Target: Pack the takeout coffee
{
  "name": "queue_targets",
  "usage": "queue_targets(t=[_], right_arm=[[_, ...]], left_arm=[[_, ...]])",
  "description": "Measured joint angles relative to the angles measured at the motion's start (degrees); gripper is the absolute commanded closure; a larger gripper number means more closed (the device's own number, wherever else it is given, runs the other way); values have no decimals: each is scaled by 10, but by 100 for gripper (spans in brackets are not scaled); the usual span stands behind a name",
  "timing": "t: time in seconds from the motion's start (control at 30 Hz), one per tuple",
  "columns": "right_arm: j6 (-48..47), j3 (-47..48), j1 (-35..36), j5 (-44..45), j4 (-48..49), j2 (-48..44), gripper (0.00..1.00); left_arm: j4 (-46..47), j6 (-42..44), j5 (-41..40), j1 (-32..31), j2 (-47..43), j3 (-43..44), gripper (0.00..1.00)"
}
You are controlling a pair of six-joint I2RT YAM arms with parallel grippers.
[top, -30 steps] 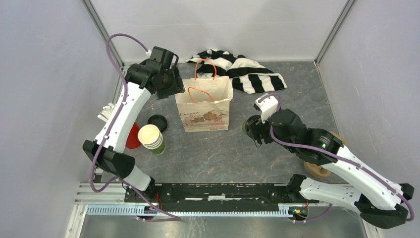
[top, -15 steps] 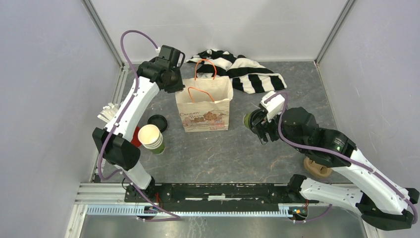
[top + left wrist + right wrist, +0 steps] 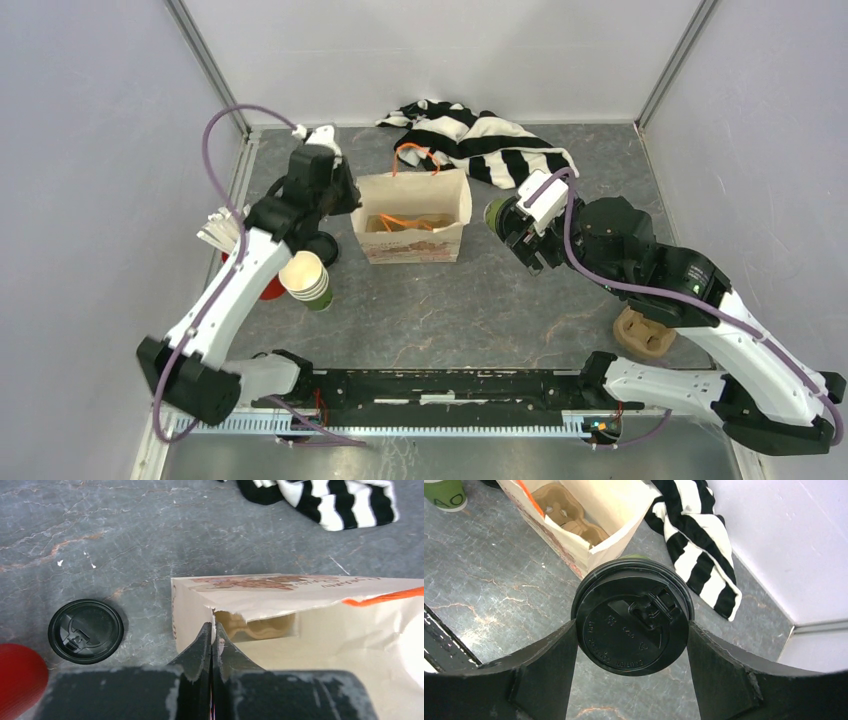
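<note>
The takeout coffee (image 3: 631, 617), a green cup under a black lid, sits between the fingers of my right gripper (image 3: 631, 625), which is shut on it. In the top view the takeout coffee (image 3: 495, 213) hangs in my right gripper (image 3: 512, 228) just right of the paper bag (image 3: 415, 245). My left gripper (image 3: 212, 628) is shut on the left end of the bag's rim (image 3: 186, 611). From above, my left gripper (image 3: 345, 200) meets the bag at its left top corner. The bag (image 3: 621, 510) gapes open, and a cardboard cup carrier (image 3: 566, 512) lies inside.
A loose black lid (image 3: 86, 631) and a red cup (image 3: 17, 672) lie left of the bag. A stack of lidless green cups (image 3: 306, 280) stands in front of them. A striped cloth (image 3: 480, 140) lies behind the bag. A brown cardboard piece (image 3: 645, 335) sits at the right.
My left gripper shut on the bag's left rim, spreading the mouth open. My right arm carried the coffee up.
</note>
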Motion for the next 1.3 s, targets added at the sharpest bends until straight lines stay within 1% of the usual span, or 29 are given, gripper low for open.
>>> queue_targets(t=[0.13, 0.3, 0.43, 0.63, 0.87, 1.0, 1.3], right_arm=[[-27, -7, 0, -24, 15, -8, 65], [-46, -48, 0, -42, 41, -41, 68], [-55, -68, 0, -49, 45, -51, 68], [-76, -73, -1, -80, 44, -56, 69], [-92, -111, -1, -105, 45, -117, 69], [-94, -116, -1, -140, 45, -132, 69], [-96, -115, -2, -273, 44, -107, 72]], left_arm=[[99, 0, 12, -7, -115, -127, 98], [230, -1, 35, -15, -240, -290, 98], [292, -1, 55, -16, -297, -364, 98], [309, -1, 76, -19, -332, -389, 98], [289, -1, 81, -19, -386, -405, 98], [286, -7, 93, -20, -381, -407, 98], [253, -26, 94, -20, -341, -395, 98]])
